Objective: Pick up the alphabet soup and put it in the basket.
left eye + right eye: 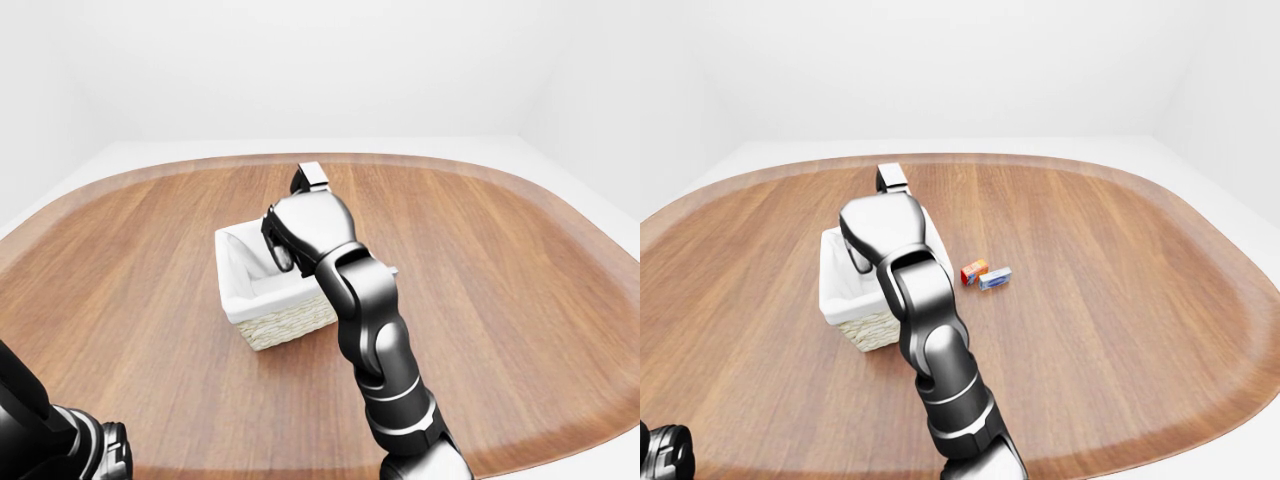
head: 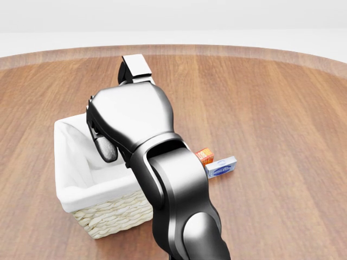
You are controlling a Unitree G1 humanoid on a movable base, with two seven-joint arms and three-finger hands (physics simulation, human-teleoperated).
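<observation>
My right hand (image 2: pixel 120 111) hangs over the basket (image 2: pixel 81 205), a wicker box with a white cloth liner, seen left of centre in the head view. The back of the hand faces the camera and covers the basket's right half. One dark finger (image 2: pixel 105 149) points down into the liner and the thumb (image 2: pixel 135 67) sticks out at the top. No alphabet soup can shows in any view; whatever lies under the palm is hidden. My left hand (image 1: pixel 95 452) shows only partly at the bottom left of the left-eye view, low and far from the basket.
A small orange box (image 2: pixel 204 155) and a blue and white box (image 2: pixel 222 167) lie on the round wooden table (image 2: pixel 282 108) just right of the basket, beside my right forearm (image 2: pixel 179 200). White floor surrounds the table.
</observation>
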